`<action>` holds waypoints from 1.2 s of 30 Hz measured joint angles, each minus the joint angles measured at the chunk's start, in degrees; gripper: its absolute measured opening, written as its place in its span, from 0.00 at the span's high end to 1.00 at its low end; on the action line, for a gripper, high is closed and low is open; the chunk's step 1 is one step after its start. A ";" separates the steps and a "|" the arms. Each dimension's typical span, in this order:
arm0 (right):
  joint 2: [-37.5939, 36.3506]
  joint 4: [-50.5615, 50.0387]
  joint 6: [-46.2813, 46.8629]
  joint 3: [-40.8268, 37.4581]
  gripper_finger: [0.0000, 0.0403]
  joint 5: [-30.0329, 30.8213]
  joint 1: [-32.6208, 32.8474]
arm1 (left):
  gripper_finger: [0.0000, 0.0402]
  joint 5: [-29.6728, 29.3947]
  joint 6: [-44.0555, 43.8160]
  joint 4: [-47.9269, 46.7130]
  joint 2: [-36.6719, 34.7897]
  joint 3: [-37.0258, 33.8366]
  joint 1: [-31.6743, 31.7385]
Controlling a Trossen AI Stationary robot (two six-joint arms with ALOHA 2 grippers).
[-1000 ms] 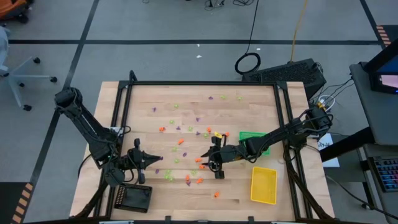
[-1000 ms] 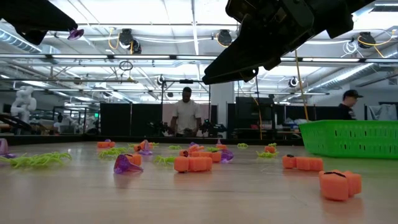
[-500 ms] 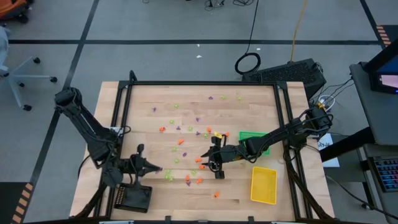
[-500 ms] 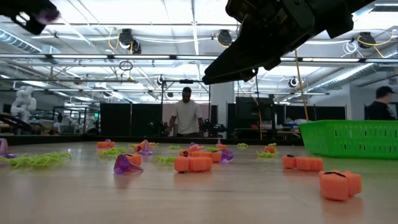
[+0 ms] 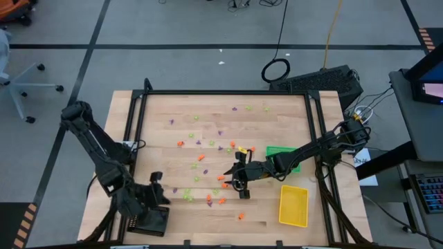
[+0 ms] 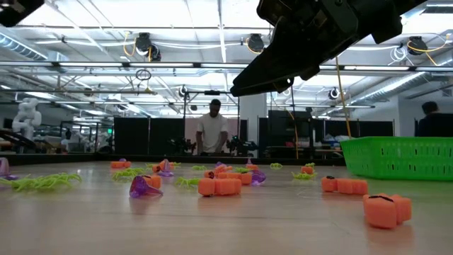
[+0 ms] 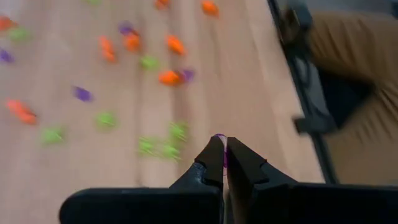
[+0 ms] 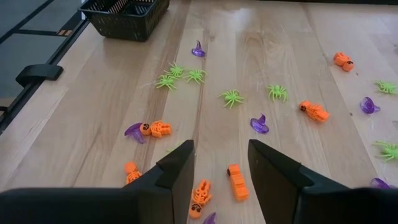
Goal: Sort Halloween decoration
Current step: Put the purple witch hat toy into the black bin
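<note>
High view showed your left gripper (image 5: 156,196) above the black tray (image 5: 147,220), fingers pinched on a purple trinket (image 7: 219,138).

You could see that trinket only as a purple sliver between the closed fingertips in the left wrist view. Your right gripper (image 5: 233,178) hung beyond the black tray toward the green tray (image 5: 281,158), its fingers (image 8: 180,169) apart and holding nothing, over scattered orange, purple and lime trinkets (image 8: 236,181). More trinkets (image 5: 208,149) lay spread across the wooden table (image 5: 277,124) away from the black tray. The yellow tray (image 5: 293,205) sat just beside the green tray.
</note>
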 joint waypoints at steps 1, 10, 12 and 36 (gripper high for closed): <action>0.00 -0.04 -0.02 -0.02 0.66 0.00 0.00 | 0.99 1.94 -0.01 0.19 1.33 0.57 0.00; 0.00 -0.17 -0.02 0.00 0.66 0.00 0.00 | 0.99 14.45 -8.83 -3.98 11.51 4.53 -2.25; 0.00 -0.20 -0.02 -0.02 0.66 0.00 -0.01 | 0.99 15.35 -11.38 -5.08 12.32 4.78 -3.00; 0.00 -0.36 0.49 -0.01 0.66 -0.22 -0.01 | 0.96 18.17 -21.42 -7.23 14.43 4.78 -4.39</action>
